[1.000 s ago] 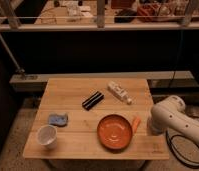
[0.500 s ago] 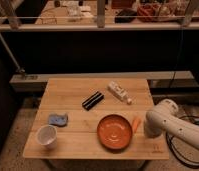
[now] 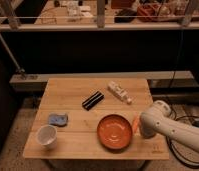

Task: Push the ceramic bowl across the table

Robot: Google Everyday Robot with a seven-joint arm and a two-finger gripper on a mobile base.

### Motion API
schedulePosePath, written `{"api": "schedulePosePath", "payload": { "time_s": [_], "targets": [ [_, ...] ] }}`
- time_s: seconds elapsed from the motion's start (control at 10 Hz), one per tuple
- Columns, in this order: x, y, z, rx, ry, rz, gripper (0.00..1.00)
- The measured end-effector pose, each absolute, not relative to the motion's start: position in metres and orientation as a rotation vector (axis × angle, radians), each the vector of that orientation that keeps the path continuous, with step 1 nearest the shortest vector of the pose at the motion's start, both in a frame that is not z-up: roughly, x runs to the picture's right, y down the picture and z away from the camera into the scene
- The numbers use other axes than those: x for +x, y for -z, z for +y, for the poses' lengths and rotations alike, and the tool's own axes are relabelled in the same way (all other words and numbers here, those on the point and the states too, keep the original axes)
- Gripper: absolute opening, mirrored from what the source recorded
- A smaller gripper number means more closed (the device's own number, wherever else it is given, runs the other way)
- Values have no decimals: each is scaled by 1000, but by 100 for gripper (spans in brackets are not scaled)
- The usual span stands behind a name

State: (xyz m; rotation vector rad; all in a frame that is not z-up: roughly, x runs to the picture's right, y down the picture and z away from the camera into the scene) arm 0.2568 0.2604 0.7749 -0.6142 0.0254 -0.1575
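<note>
The ceramic bowl [image 3: 114, 131], wide, shallow, orange and glossy, sits near the front edge of the light wooden table [image 3: 73, 92], right of centre. My white arm [image 3: 165, 127] reaches in from the right. The gripper [image 3: 141, 125] is at its end, right next to the bowl's right rim. A small orange piece [image 3: 136, 123] shows between the arm's end and the bowl; I cannot tell whether it belongs to the gripper or touches the bowl.
A white cup [image 3: 46, 135] stands at the front left, with a blue cloth [image 3: 58, 119] behind it. A black bar [image 3: 93, 100] lies mid-table and a white bottle [image 3: 120, 92] on its side at the back right. A dark wall and rail run behind the table.
The arm has moved left and slightly down, closing in on the bowl's right rim. The bowl and the other objects have not moved.
</note>
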Motion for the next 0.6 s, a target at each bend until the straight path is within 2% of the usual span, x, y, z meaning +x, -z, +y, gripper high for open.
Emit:
{"api": "schedulePosePath", "payload": {
  "time_s": [0.6],
  "targets": [
    [235, -784, 261, -606, 233, 38, 0]
  ]
}}
